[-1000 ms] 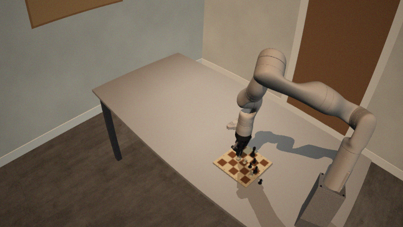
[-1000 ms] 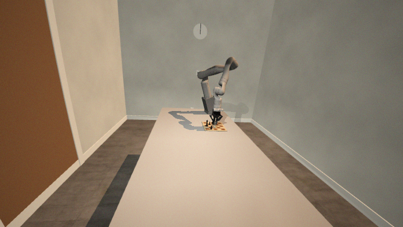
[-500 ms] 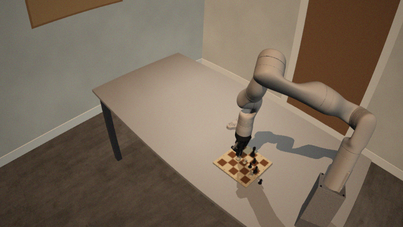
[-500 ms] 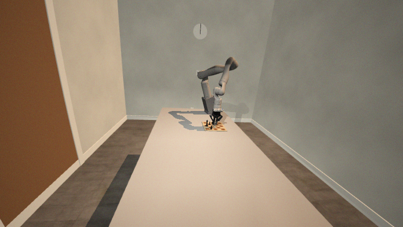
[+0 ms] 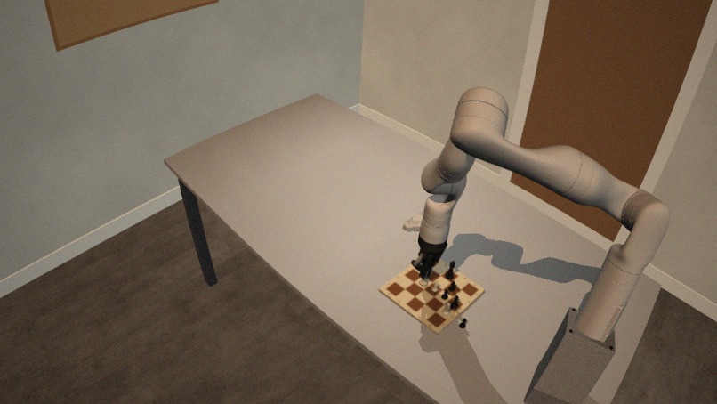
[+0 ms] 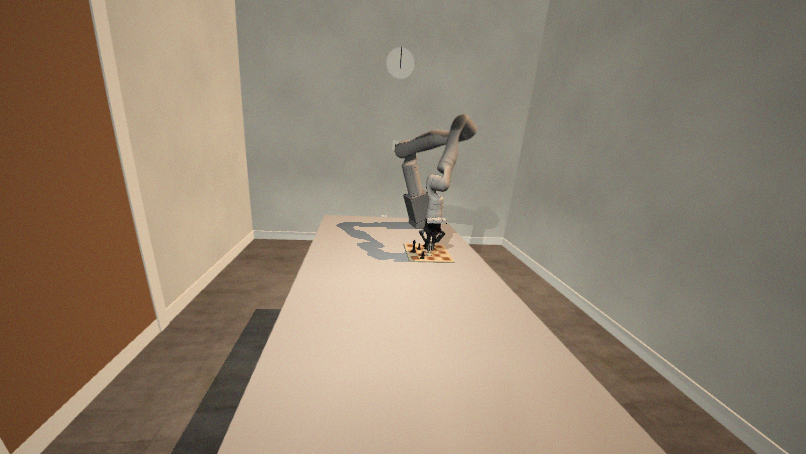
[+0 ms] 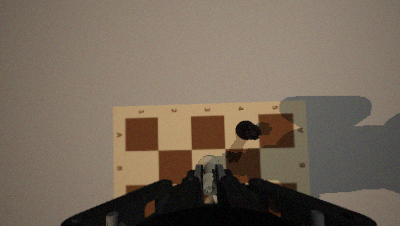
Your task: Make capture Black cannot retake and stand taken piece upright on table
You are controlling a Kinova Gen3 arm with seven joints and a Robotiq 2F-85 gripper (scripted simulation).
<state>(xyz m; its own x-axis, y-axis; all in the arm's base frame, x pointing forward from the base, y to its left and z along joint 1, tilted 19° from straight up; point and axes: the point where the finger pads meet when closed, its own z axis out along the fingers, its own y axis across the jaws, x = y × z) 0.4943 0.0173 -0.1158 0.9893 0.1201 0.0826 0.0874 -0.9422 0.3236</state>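
Note:
A small chessboard [image 5: 431,296] lies on the table near the arm's base; it also shows in the wrist view [image 7: 210,147] and far off in the exterior view [image 6: 429,252]. My gripper [image 5: 424,275] is low over the board's far side and shut on a white piece [image 7: 209,175], which I see between the fingers in the wrist view. A tall black piece [image 5: 450,270] stands just right of the gripper; another black piece appears from above in the wrist view [image 7: 247,130]. Several black and white pieces [image 5: 447,296] stand on the board's right half. A black pawn [image 5: 463,323] stands upright on the table by the board's near corner.
A small pale part is mounted on the arm's wrist. The arm's base block [image 5: 571,359] stands at the table's right end. The arm casts a shadow [image 5: 506,255] across the table and the board's far corner.

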